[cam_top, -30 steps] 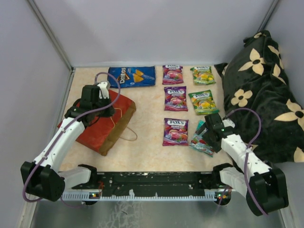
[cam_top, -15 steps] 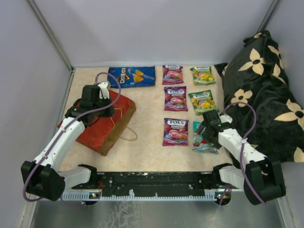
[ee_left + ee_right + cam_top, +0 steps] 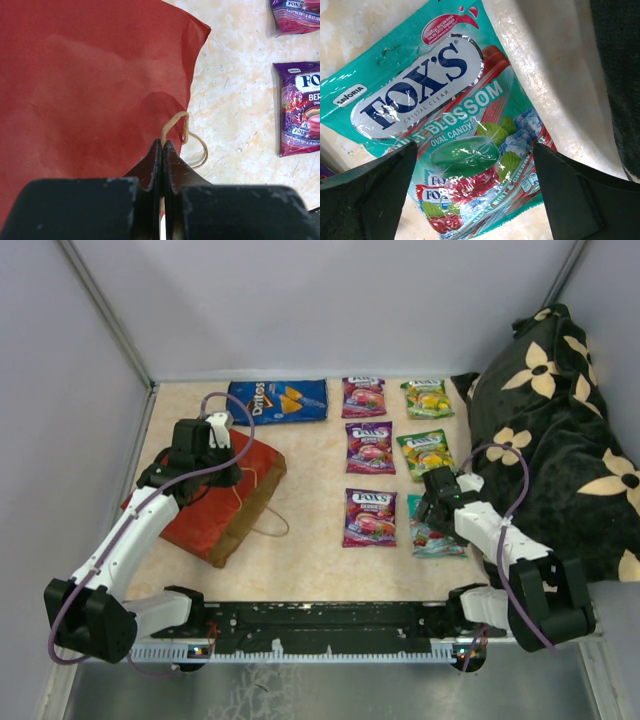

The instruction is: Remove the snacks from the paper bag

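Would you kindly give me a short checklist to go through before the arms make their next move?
1. The right gripper is open above the teal packet: ok.
2. The teal packet is out of the paper bag and lies flat on the table: ok.
3. The left gripper is shut: ok.
4. The left gripper is actually pinching the bag's handle: cannot tell.
5. The paper bag is emptied: cannot tell, its inside is hidden.

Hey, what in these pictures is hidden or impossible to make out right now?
- Inside of the paper bag: top view, it lies flat, so any contents are hidden.
- Teal Fox's packet: top view, the right gripper covers its top; the right wrist view crops its bottom.
- Left gripper: left wrist view, shut fingers hide whether the loop handle is pinched.
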### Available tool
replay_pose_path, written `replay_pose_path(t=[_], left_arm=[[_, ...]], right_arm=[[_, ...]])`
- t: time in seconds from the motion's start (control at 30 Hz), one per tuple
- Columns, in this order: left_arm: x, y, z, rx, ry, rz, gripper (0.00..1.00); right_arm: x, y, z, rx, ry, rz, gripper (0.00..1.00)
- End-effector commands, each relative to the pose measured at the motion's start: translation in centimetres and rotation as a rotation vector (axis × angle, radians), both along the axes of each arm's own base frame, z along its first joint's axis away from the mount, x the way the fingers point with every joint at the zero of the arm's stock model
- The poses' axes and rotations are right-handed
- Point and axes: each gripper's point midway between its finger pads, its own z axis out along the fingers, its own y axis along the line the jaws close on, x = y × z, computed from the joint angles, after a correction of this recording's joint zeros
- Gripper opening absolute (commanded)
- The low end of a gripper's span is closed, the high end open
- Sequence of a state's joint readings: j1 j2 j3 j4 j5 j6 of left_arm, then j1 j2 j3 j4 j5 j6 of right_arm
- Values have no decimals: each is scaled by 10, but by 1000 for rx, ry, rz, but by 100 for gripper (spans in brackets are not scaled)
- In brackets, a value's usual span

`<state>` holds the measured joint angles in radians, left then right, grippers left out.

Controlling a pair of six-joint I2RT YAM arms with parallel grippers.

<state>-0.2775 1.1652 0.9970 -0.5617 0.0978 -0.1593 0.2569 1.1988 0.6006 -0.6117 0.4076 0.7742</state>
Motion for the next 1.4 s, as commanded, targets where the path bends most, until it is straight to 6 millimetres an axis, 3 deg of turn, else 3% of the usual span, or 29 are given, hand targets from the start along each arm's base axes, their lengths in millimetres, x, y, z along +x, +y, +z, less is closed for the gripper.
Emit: replay_pose_path(t=[0.0,0.23,0.33,0.43,0.6,0.7,0.77,0.83,0.97,1.13,1.23,1.37], left_arm=[[-2,-1,-2,-3,6,-18,0],[-1,-3,-3,-7,14,-21,0],[0,-3,-3,-4,15,-21,0],[1,-4,-3,-7,17,-22,0],[1,-5,-4,-10,27,-26,0],[1,-4,-4,-5,27,-23,0],[1,-4,-3,-7,26,-22,0],[1,-5,-3,-13,26,-28,0],[0,-8,-2,-19,24,-42,0],[0,-9,-2,-22,26,-51,0],[-1,-10,-3,-21,27,-55,0],[-1,-12,-2,-19,26,-61,0]], right_arm=[[17,-13,9,-81,-41,-19,99],[27,-18,11,-94,-52,-48,99],[33,-16,23,-86,-67,-48,99],[49,-9,65,-51,-165,-16,99],[81,-4,167,-44,-393,44,99],[114,18,192,-55,-430,273,99],[127,39,185,-99,-343,571,99],[138,38,168,-161,-203,712,99],[166,35,139,-154,-53,765,99],[196,26,108,-148,-5,773,99],[208,17,88,-129,21,776,99],[219,19,58,-82,38,809,98]])
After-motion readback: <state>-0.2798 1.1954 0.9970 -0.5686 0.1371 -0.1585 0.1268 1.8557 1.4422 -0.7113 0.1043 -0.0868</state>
